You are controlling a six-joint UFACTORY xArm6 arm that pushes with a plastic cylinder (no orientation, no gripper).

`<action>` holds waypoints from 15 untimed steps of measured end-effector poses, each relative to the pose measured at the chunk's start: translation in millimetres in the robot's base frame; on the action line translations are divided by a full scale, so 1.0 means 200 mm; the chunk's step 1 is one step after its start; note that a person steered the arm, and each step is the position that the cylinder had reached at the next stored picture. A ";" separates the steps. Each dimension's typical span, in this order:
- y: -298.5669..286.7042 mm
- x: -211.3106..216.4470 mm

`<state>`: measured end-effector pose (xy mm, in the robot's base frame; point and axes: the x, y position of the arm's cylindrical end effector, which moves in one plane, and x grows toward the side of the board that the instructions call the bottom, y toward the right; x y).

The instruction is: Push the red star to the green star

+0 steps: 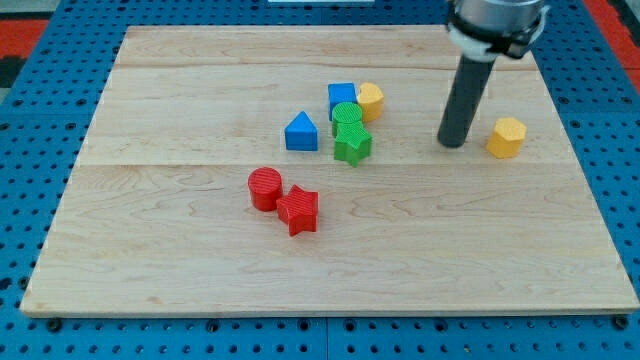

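Red star [298, 210]: lies low and left of centre on our wooden board [150, 250], touching the red cylinder [265, 188] at its upper left.
Tip [453, 143]: ours rests well to the right and above it, just left of a yellow hexagonal block [506, 137].
Rod end state: bare, nothing held, no block touched.
Green star [351, 143]: between red star and tip, below a green cylinder [347, 114].
Partly hidden: blue cube [340, 95]; second yellow block [370, 100], shape unclear.
Cut off: rod's mount at top edge.

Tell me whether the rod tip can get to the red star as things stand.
Probably yes. My tip sits at the view's right, beside the yellow block. Bare board lies between it and the red star. The green star cluster sits above that line, and the red cylinder touches the star's far side.
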<state>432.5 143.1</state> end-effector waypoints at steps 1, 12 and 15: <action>0.03 0.40; -0.48 0.31; -0.53 0.33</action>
<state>499.0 37.8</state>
